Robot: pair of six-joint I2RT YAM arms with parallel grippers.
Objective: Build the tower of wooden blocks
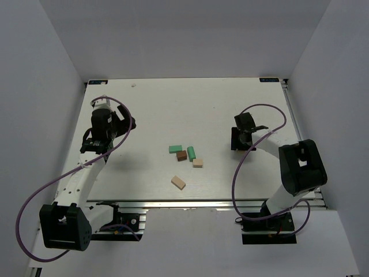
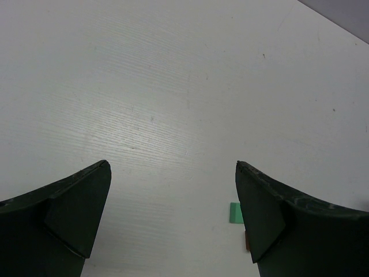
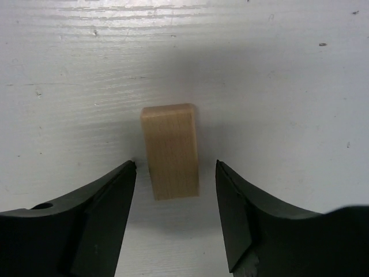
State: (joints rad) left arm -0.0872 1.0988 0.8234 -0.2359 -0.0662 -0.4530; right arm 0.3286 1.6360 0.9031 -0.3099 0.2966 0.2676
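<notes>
The right gripper (image 3: 176,162) stands parted around the tan block (image 3: 170,151), not touching it, which looks light, stiff and smooth, best pinched across its long sides, while the left gripper (image 2: 172,163) gapes empty

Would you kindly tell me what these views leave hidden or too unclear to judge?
1. Top view: the tan block between the right gripper fingers is mostly hidden beneath that gripper; only the right wrist view shows it clearly.
2. Left wrist view: a green block is mostly covered by a left gripper finger; the brownish sliver below is too small to identify.
3. Top view: the central blocks are too small to tell whether they touch.
</notes>
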